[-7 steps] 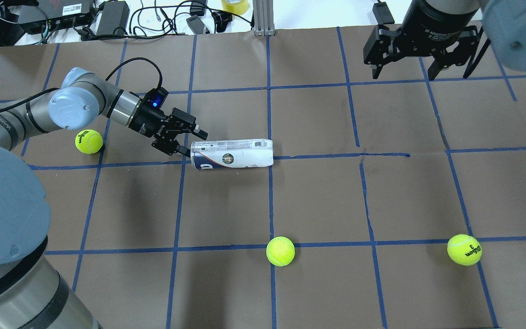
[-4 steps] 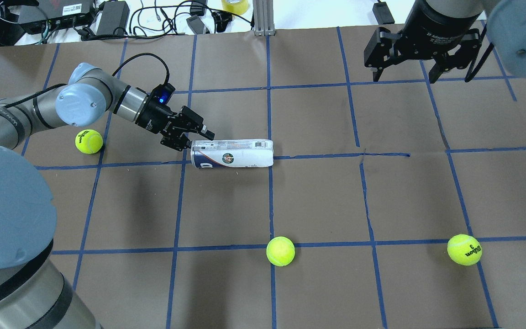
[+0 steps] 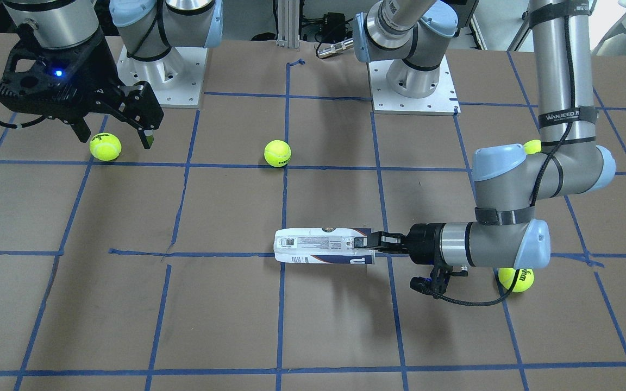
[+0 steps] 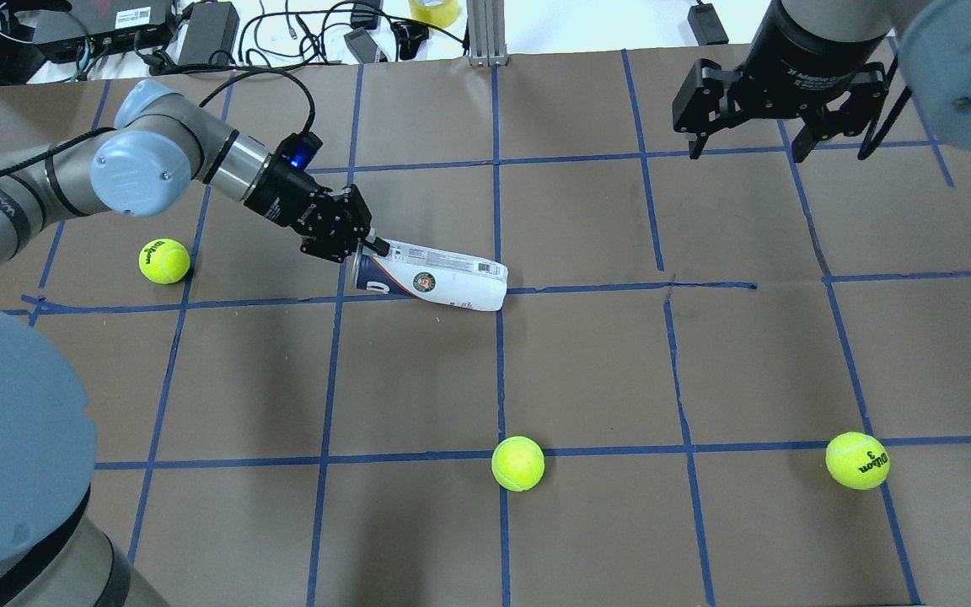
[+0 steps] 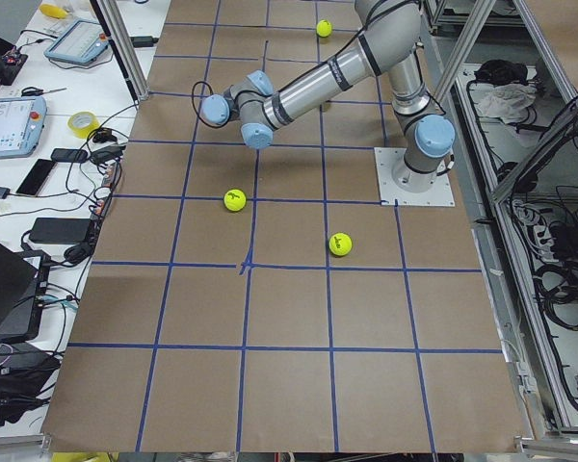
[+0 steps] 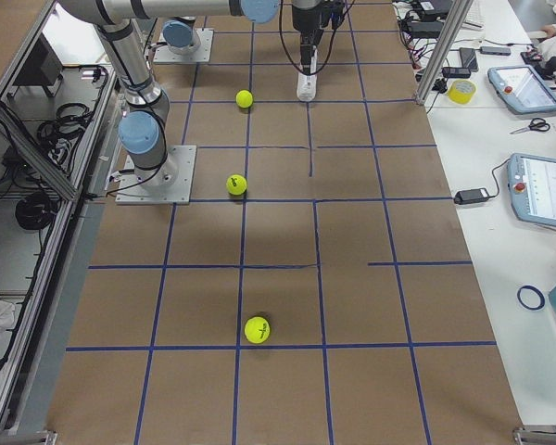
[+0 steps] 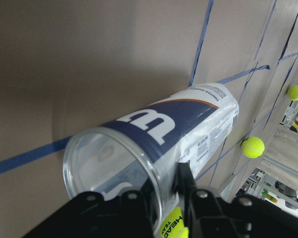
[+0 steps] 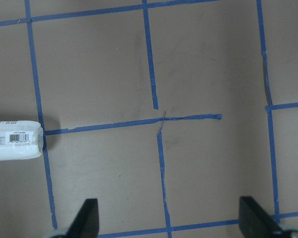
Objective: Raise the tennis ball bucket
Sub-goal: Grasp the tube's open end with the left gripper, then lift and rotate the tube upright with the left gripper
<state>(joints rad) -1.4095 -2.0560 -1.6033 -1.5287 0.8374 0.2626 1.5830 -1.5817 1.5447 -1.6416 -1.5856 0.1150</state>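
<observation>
The tennis ball bucket [image 4: 439, 284] is a clear can with a white label and a navy band. It lies on its side mid-table, and also shows in the front view [image 3: 318, 247] and the left wrist view [image 7: 188, 124]. My left gripper [image 4: 365, 246] is shut on the rim of its open end, one finger inside and one outside [image 7: 184, 173]. The gripped end is tilted up and toward the far side. I cannot tell whether the closed end touches the table. My right gripper [image 4: 747, 150] hangs open and empty above the far right, and its wrist view shows the can's closed end [image 8: 15, 140].
Yellow-green tennis balls lie on the brown paper: one left of the can [image 4: 164, 260], one at front centre [image 4: 517, 463], one at front right [image 4: 857, 460]. Cables and power bricks [image 4: 199, 34] line the far edge. Blue tape marks a grid.
My left gripper moved onto the can's open end and shut on its rim. That end has swung toward the far side and the can now lies askew. The right gripper barely moved.
</observation>
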